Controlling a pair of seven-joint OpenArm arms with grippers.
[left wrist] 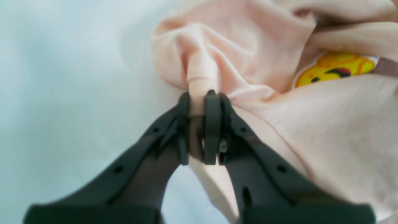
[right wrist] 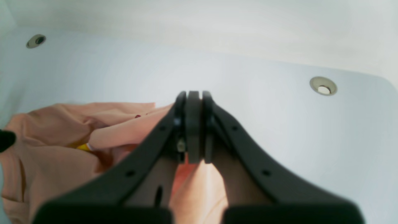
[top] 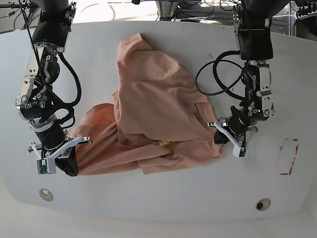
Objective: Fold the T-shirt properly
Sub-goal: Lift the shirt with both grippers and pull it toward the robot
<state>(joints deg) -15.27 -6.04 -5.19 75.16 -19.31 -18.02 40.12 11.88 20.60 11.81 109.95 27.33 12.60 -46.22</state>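
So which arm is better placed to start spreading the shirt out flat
Probably both together. The left gripper is shut on a bunched fold of the shirt at one side edge, and the right gripper is shut on fabric at the opposite edge, so pulling apart looks likeliest to open the crumpled shirt.

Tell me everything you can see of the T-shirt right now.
The T-shirt is peach-pink, soft, matte fabric, crumpled and unfolded on the white table. Part of a yellow emblem peeks between folds. The left gripper is shut on a bunched fold at one edge; the right gripper is shut on fabric at the opposite edge. Its collar isn't clearly visible.
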